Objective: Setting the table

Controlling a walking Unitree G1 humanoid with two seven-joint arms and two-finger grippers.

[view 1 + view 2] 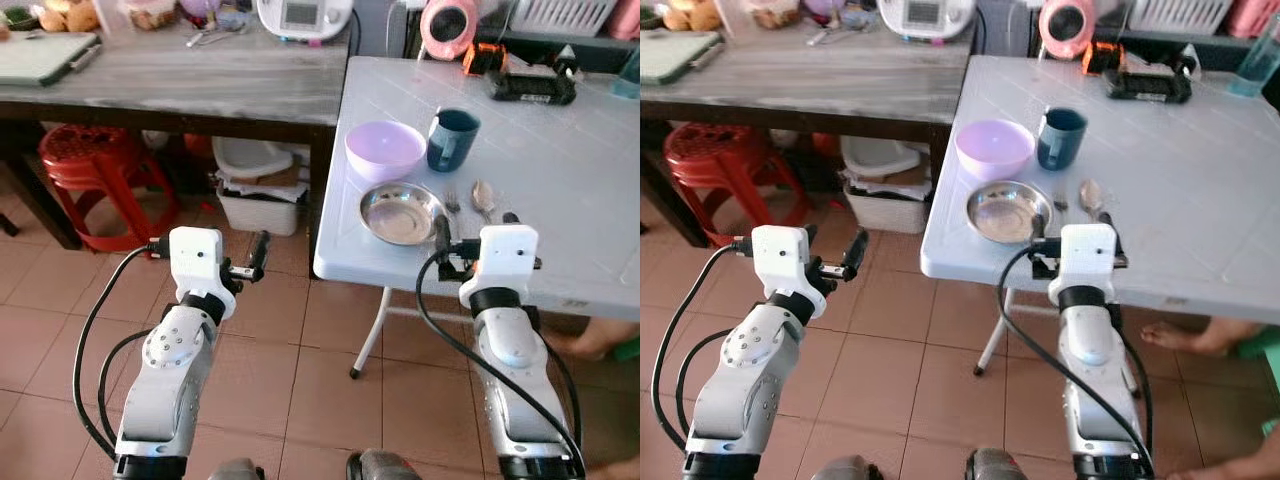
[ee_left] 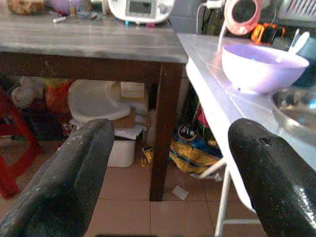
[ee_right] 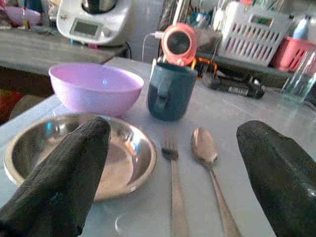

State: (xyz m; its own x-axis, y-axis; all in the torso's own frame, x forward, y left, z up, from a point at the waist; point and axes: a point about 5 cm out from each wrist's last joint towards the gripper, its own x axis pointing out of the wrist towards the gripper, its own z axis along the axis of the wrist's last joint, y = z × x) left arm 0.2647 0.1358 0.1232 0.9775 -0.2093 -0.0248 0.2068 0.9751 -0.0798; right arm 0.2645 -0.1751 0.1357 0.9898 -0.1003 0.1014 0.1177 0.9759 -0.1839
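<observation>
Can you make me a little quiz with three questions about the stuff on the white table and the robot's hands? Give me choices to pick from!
1. Where is the fork?
A. between the metal plate and the spoon
B. inside the purple bowl
C. under the white table

2. What colour is the mug?
A. red
B. dark teal
C. yellow

3. How is the right gripper?
A. shut on the spoon
B. shut on the mug
C. open, holding nothing

Answers:
1 A: the fork lies beside the plate, with the spoon on its other side.
2 B: the mug next to the bowl is dark teal.
3 C: its two black fingers stand wide apart over the cutlery.
</observation>
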